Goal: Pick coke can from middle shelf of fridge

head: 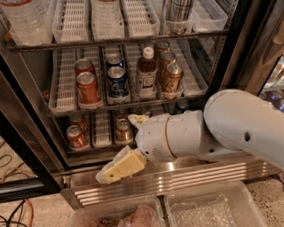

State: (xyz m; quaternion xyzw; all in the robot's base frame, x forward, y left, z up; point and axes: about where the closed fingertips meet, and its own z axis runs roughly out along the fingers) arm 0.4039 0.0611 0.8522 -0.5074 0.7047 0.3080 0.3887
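Two red coke cans stand in the second lane from the left of the middle shelf of the fridge: the front coke can and one behind it. To their right stand a blue can, a brown bottle and brown-gold cans. My gripper hangs below the middle shelf, in front of the lower rack and to the lower right of the front coke can. Its fingers are spread and hold nothing. One yellowish finger points down-left; the other fingertip sits near the shelf's edge.
The lower rack holds red cans and a brown can. The top rack holds water bottles and a can. The ribbed steel base, two plastic bins and the black door frame lie around my arm.
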